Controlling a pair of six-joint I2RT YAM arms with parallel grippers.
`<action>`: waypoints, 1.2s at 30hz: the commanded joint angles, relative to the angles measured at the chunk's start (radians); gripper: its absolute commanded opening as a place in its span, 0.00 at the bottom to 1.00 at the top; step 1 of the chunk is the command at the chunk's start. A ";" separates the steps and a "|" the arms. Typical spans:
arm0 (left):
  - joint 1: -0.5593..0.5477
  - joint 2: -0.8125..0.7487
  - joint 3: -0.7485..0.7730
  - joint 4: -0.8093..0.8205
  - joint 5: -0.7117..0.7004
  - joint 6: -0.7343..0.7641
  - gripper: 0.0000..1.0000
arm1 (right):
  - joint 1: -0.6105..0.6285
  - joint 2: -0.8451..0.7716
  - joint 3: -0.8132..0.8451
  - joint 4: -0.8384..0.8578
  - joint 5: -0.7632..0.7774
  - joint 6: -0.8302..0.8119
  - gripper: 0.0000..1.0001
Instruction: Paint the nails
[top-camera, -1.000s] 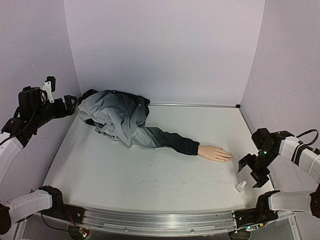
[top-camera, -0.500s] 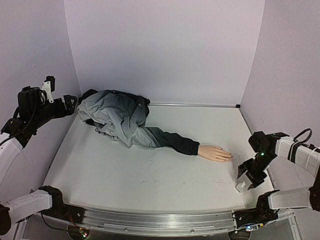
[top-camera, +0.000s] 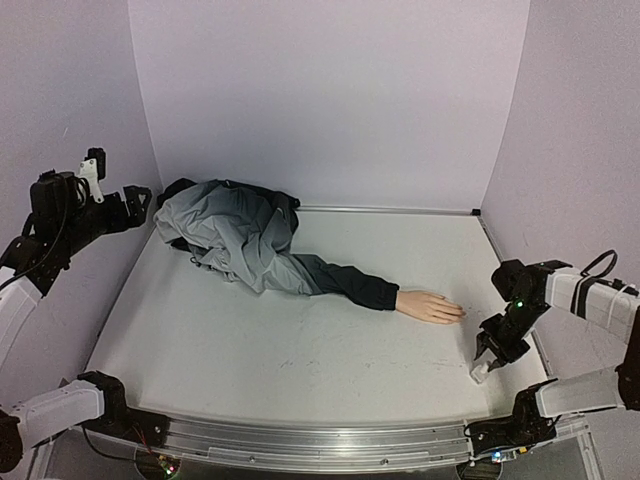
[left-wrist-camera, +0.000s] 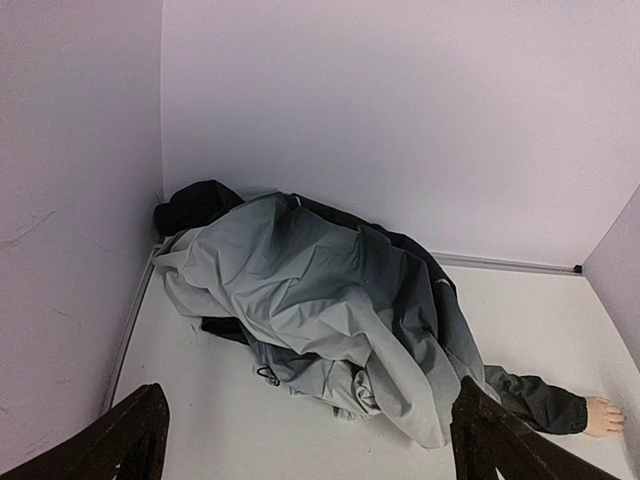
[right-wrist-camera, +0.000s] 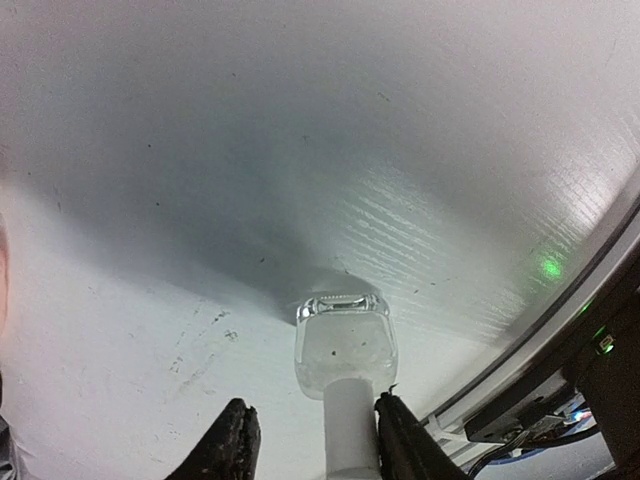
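The pale mannequin hand (top-camera: 430, 305) lies flat on the table, sticking out of the dark sleeve of a grey jacket (top-camera: 235, 235). Its nails at the fingertips (top-camera: 458, 313) are too small to make out. A small clear bottle (right-wrist-camera: 346, 345) with a white cap (right-wrist-camera: 350, 425) lies near the table's front right corner. My right gripper (right-wrist-camera: 312, 408) straddles the cap; the right finger touches it and a gap remains at the left finger. My left gripper (top-camera: 115, 185) hangs open and empty high at the far left, looking down on the jacket (left-wrist-camera: 320, 300) and the hand (left-wrist-camera: 603, 415).
The bunched jacket fills the back left of the table. Lilac walls close in the back and both sides. A metal rail (top-camera: 320, 440) runs along the front edge, close to the bottle (top-camera: 481, 373) and my right gripper (top-camera: 488, 358).
My right gripper has dropped onto the bottle and its jaws have narrowed around the cap. The left arm has shifted slightly left.
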 joint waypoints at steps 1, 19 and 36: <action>-0.006 -0.019 0.054 0.023 -0.013 -0.010 0.99 | 0.020 0.017 0.033 -0.065 0.013 0.015 0.40; -0.010 -0.025 0.043 0.025 -0.006 -0.007 0.99 | 0.030 0.011 0.055 -0.081 0.039 -0.025 0.04; -0.030 0.181 0.071 0.078 0.431 -0.066 1.00 | 0.039 -0.043 0.207 0.514 -0.309 -0.851 0.00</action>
